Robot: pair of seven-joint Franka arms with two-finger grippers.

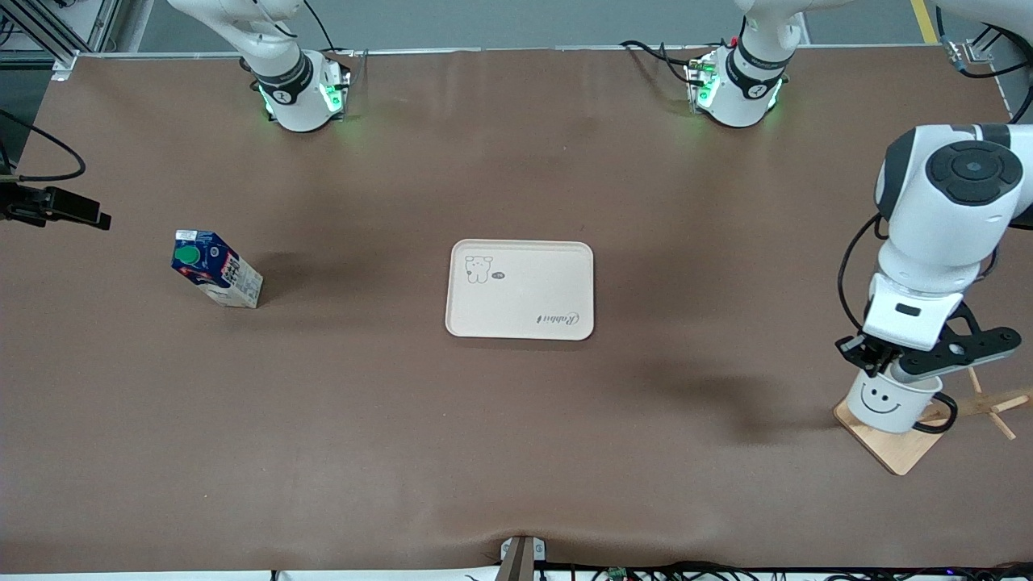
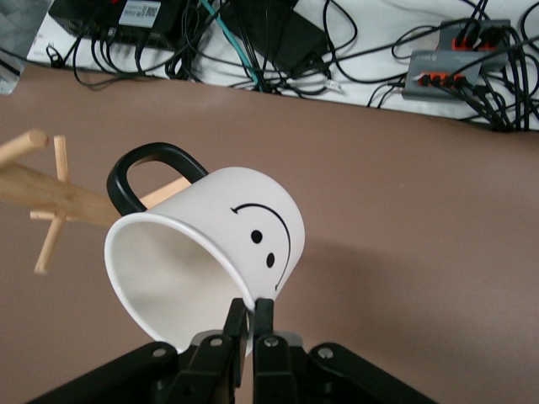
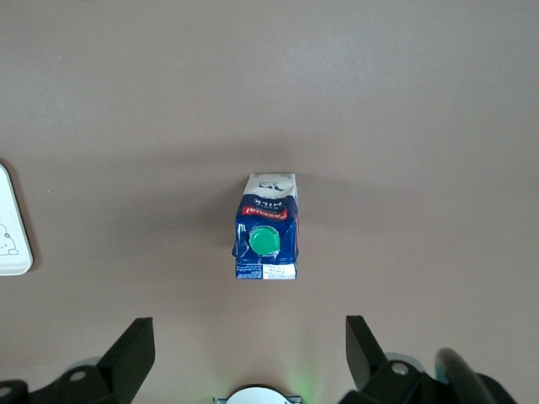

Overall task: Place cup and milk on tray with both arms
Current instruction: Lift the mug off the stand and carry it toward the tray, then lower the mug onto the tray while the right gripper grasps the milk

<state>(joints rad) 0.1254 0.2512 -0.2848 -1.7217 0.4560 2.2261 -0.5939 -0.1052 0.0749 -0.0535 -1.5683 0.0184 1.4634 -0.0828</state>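
Observation:
The cup (image 1: 888, 401), a white mug with a smiley face, is held in the air at the left arm's end of the table. My left gripper (image 1: 870, 359) is shut on the cup's rim. In the left wrist view the cup (image 2: 210, 244) tilts, with one finger of the left gripper (image 2: 250, 307) inside the rim and one outside. The milk (image 1: 216, 269) stands toward the right arm's end. My right gripper (image 3: 248, 328) hangs open high over the milk (image 3: 267, 238). The tray (image 1: 520, 327) lies mid-table with nothing on it.
A wooden mug rack (image 1: 980, 401) with pegs rises from the flat wooden base (image 1: 896, 452). Cables and power strips (image 2: 455, 63) lie past the table edge. A black device (image 1: 48, 206) juts in at the right arm's end.

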